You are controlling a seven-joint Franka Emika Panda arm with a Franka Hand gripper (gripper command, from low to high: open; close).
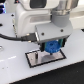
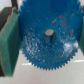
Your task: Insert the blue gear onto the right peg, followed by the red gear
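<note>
The blue gear [image 2: 35,47] fills the wrist view, and a dark-grey peg [image 2: 49,35] shows through its centre hole. My gripper [image 2: 45,44] is shut on the gear, with a green finger pad [image 2: 8,42] against its rim. In the exterior view the gripper [image 1: 52,48] holds the blue gear [image 1: 51,47] low over the light black-bordered plate [image 1: 35,61]. How far down the peg the gear sits cannot be told. The red gear is out of view.
The plate lies on a white table [image 1: 15,70]. A thin dark post [image 1: 36,53] stands on the plate towards the exterior view's left of the gear. The arm's white body [image 1: 35,20] fills the upper part of the exterior view.
</note>
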